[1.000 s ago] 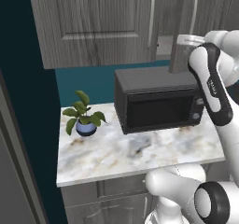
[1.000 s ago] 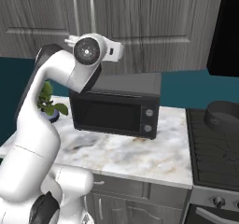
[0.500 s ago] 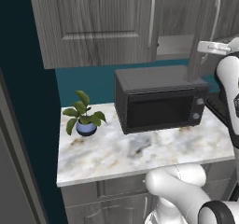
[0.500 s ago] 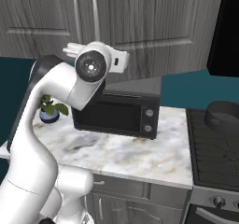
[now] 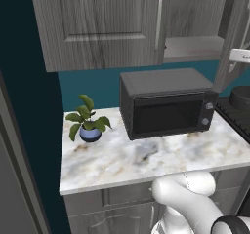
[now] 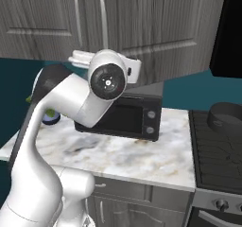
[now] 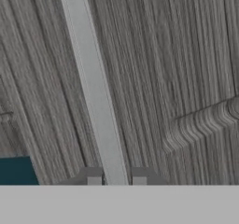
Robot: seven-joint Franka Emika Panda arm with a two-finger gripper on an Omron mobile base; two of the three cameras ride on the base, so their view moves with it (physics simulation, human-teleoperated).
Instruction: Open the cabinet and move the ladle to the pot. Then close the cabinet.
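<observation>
My gripper (image 7: 116, 180) is shut on the long silver handle (image 7: 95, 92) of the cabinet door (image 7: 177, 69), one fingertip on each side of the bar. In the left base view that door (image 5: 233, 38) stands swung out at the right edge, showing a pale shelf (image 5: 195, 47) inside the cabinet (image 5: 102, 23). The ladle is hidden. The dark grey pot (image 5: 241, 96) sits on the stove at the right, also seen as the pot (image 6: 226, 115) in the right base view. My wrist (image 6: 108, 79) hangs in front of the microwave.
A black microwave (image 5: 168, 104) stands on the marble counter (image 5: 146, 162) below the cabinet. A small potted plant (image 5: 88, 123) sits at the counter's left. The stove (image 6: 217, 148) lies to the right of the counter.
My hand has pulled the handle outward and to the right. The cabinet door has swung open with it, and the shelf inside now shows.
</observation>
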